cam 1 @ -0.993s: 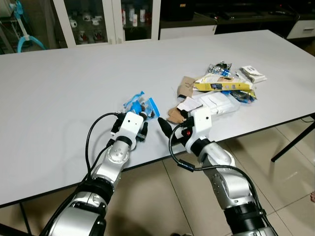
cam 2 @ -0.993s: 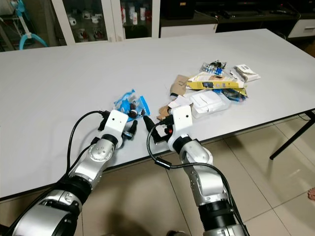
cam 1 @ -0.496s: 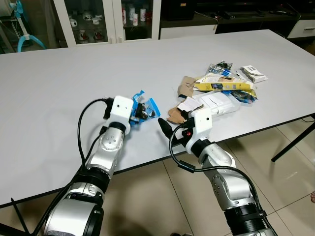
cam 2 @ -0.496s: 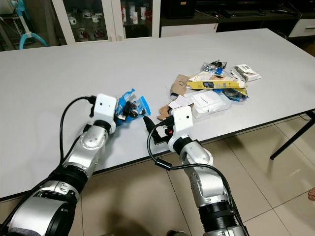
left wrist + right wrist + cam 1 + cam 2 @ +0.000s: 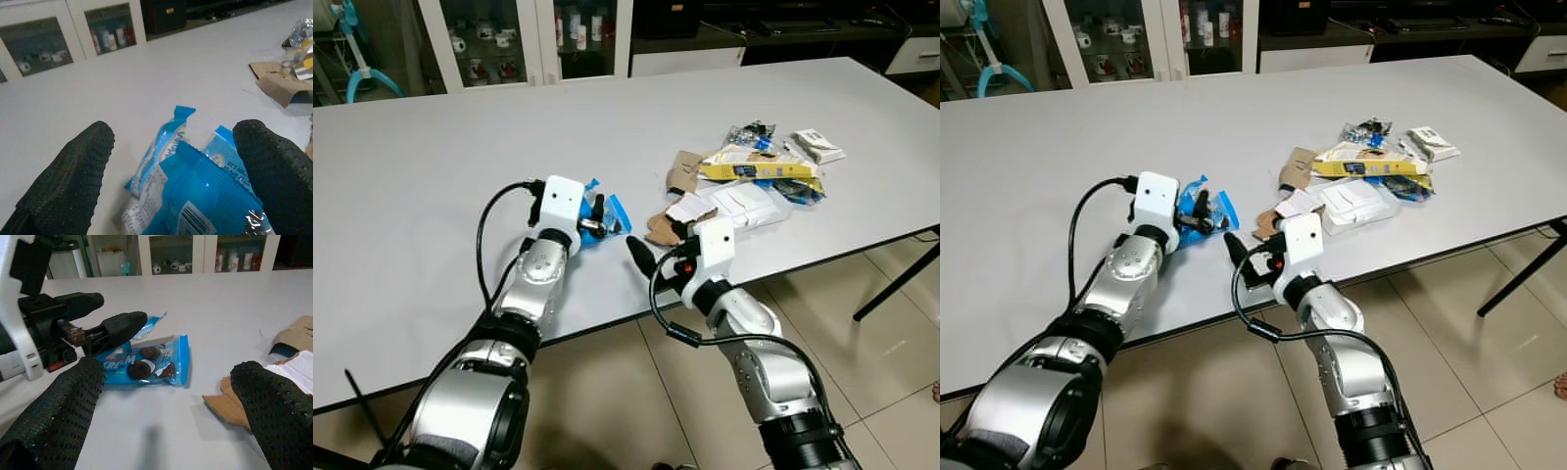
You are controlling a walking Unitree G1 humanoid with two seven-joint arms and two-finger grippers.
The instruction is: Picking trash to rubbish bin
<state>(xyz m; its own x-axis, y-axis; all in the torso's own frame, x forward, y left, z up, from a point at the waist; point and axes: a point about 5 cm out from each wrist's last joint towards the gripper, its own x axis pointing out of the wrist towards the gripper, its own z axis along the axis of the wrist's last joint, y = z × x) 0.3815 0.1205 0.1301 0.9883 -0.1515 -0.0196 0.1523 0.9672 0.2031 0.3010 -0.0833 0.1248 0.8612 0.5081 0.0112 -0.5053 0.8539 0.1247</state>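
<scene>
While the left gripper [image 5: 597, 217] reaches over the blue wrapper [image 5: 146, 363] on the white table [image 5: 431, 176], its two black fingers [image 5: 73, 171] stand spread apart on either side of the packet, not closed on it. That wrapper, a blue cookie packet printed with dark sandwich cookies, lies flat on the table near the front edge, between the two arms. Just beside it the right gripper [image 5: 651, 257] hovers at the table's edge, its fingers [image 5: 274, 416] also wide apart and holding nothing. Torn brown cardboard [image 5: 683, 174] lies next to the right gripper, touching white paper [image 5: 739, 204]. Farther toward the table's right end sits a loose pile of trash: a yellow packet [image 5: 754, 172], a crinkled silver wrapper [image 5: 749, 130] and a white packet [image 5: 816, 146]. Glass-fronted cabinets [image 5: 524, 39] stand beyond the far side of the table, with small items on their shelves.
</scene>
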